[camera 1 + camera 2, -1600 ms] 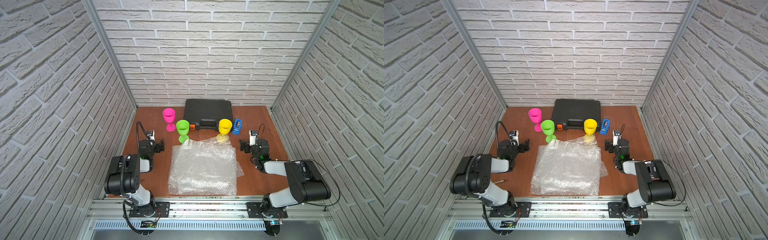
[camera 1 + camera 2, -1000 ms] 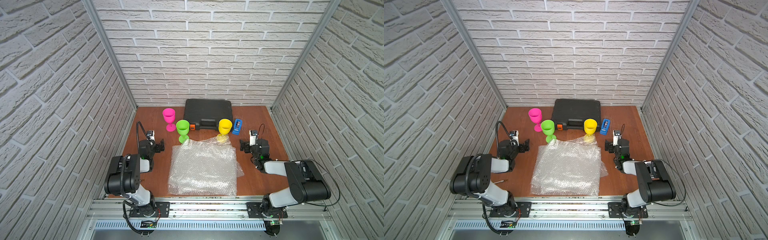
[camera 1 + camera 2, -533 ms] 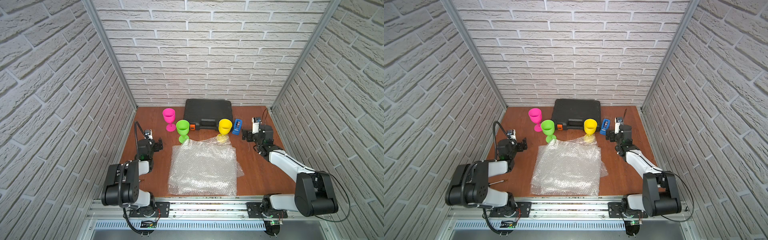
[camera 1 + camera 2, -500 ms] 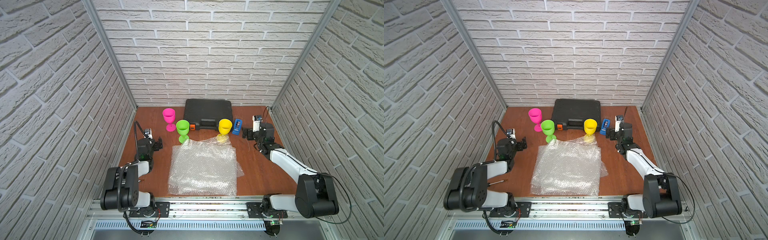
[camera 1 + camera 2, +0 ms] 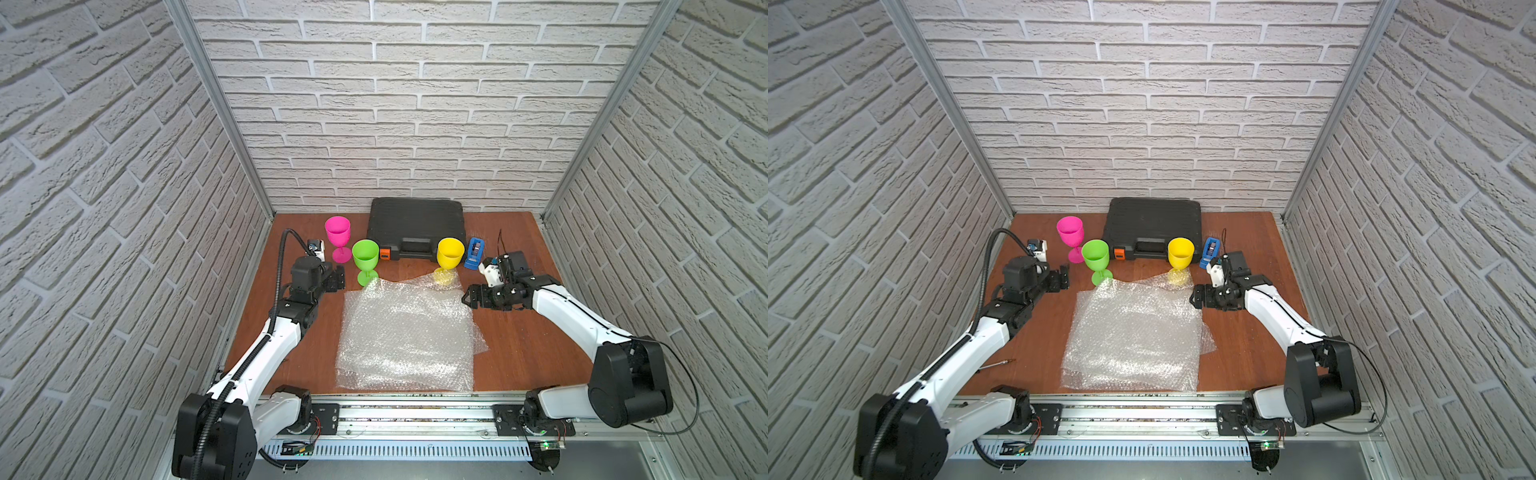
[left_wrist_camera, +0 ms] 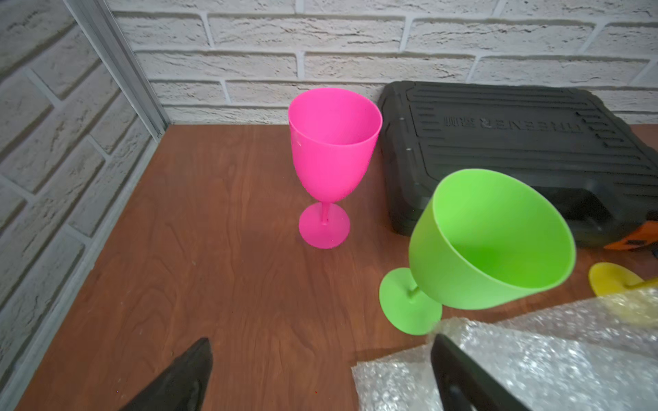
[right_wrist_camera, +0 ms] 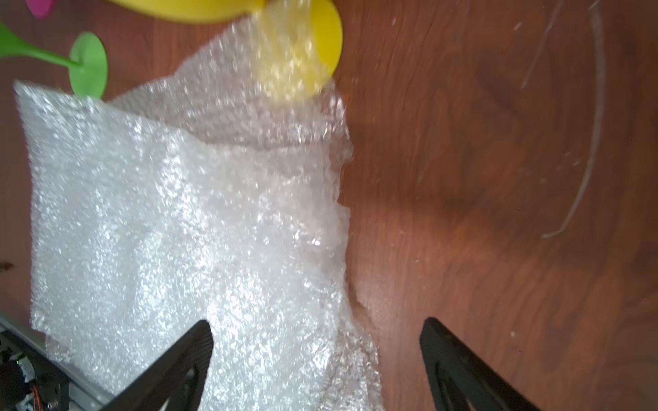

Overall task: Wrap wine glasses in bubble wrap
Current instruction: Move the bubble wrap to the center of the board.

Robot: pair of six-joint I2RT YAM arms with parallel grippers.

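We see the black case (image 5: 415, 220) lying shut against the back wall; what it holds is hidden. The pink goblet (image 5: 337, 235), green goblet (image 5: 365, 255) and yellow goblet (image 5: 450, 251) stand upright on the table (image 5: 519, 353), stems vertical. Their bowls open upward, and the pink and green ones are bare inside in the left wrist view.

The bubble wrap (image 5: 405, 332) lies flat mid-table. One far corner drapes over the yellow goblet's foot and another reaches the green goblet's foot.

Since a second and a half ago both arms have stretched forward. The left gripper (image 5: 340, 276) now sits beside the green goblet, fingers spread wide, holding nothing. The right gripper (image 5: 467, 298) has swung to the wrap's right edge, fingers wide apart, straddling it. Goblets and wrap have not moved.
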